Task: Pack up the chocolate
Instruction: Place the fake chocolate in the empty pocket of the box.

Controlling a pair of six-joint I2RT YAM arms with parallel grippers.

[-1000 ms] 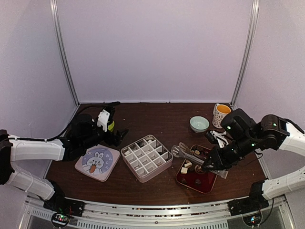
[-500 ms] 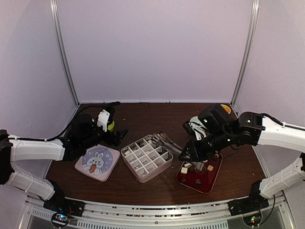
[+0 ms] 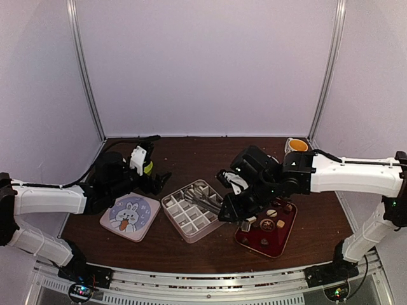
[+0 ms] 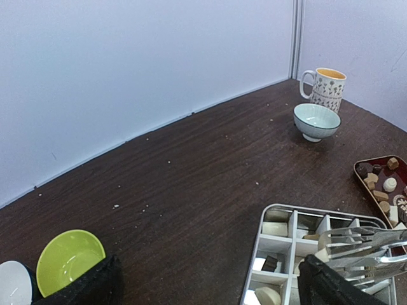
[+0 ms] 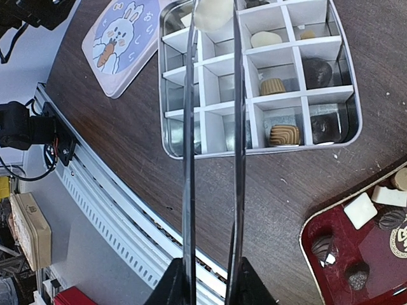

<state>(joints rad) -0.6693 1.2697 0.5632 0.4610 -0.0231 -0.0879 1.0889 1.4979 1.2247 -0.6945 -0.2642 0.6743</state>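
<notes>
Right jaws have travelled from the red tray [image 3: 280, 241] to above the divided tin [image 5: 254, 151], closed narrow on tongs [image 5: 237, 127] that pinch a cream chocolate [image 5: 212, 13]; centre the tips over an empty cell before releasing; left jaws stand fully open, holding nothing.

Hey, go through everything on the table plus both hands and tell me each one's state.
Box, open, partly filled.
Lid, off, flat beside the box.
Tongs, pinching a cream chocolate over the box.
Right hand, shut on the tongs.
Left hand, open, empty.
Red tray, several chocolates in it.
Mug, upright.
Pale bowl, upright, empty.
Green bowl, upright, empty.
</notes>
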